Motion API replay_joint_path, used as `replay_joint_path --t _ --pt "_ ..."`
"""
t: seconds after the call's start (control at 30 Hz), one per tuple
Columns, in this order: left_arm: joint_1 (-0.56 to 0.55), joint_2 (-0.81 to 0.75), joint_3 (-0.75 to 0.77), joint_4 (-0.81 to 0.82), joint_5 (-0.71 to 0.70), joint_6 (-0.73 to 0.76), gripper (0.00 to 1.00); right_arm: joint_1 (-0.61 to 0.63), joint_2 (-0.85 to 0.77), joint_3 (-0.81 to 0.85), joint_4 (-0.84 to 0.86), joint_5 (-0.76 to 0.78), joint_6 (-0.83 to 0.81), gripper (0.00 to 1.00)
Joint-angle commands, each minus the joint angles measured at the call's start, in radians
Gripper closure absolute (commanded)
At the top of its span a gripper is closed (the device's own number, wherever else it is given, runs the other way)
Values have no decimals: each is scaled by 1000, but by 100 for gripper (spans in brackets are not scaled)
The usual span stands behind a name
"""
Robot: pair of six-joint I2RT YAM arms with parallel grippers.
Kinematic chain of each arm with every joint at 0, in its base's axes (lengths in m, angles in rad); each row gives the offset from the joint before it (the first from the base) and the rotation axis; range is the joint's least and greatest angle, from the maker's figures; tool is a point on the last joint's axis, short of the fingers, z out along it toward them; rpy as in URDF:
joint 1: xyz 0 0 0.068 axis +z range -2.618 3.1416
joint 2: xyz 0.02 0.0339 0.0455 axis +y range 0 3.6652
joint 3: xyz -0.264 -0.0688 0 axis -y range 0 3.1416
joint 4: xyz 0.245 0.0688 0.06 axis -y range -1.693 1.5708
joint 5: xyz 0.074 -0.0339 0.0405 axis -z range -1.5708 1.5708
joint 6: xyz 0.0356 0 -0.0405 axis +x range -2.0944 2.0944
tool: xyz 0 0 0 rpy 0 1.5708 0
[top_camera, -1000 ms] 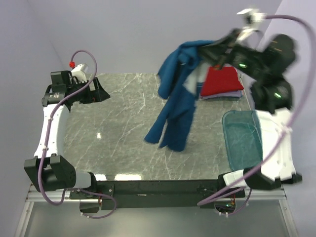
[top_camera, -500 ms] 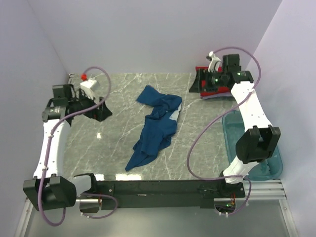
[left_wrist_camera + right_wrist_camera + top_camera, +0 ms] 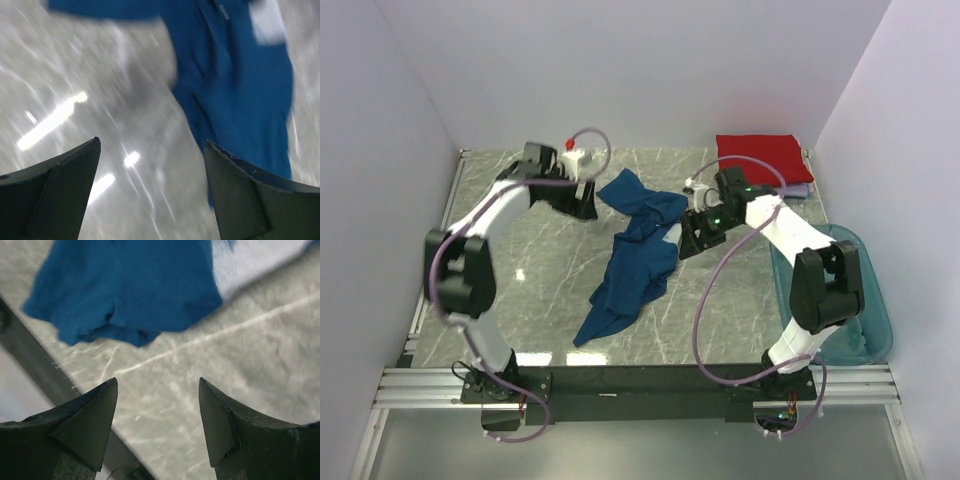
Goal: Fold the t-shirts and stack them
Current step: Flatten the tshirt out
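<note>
Blue tee (image 3: pixel 635 255) lies crumpled in the middle of the table (image 3: pixel 520 290). Left gripper (image 3: pixel 582 203) at its far end, right gripper (image 3: pixel 692 238) at its right side, both spread and empty, likely poised to flatten it. Red tee (image 3: pixel 760 160) folded atop lavender tee (image 3: pixel 798 190), far right corner.

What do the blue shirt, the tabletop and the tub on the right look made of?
Blue shirt: soft matte cloth, lying crumpled. Tabletop: glossy grey marble or marble-look laminate, with white veins and light glints. Tub: translucent teal, probably plastic, with a smooth rim.
</note>
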Motion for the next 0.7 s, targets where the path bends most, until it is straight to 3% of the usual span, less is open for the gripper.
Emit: replay_joint_path --t 0.0,0.17,0.33,0.67 --pt "2 174 214 97 -65 -162 12 103 -65 -47 217 79 -37 28" --pt "-30 428 554 64 -149 -220 11 220 -109 -35 245 199 -68 28" --pt "-56 638 772 76 -248 -231 13 375 -120 -27 270 300 -91 25" --pt "-93 758 795 104 -360 -214 18 643 5 64 290 424 -36 17"
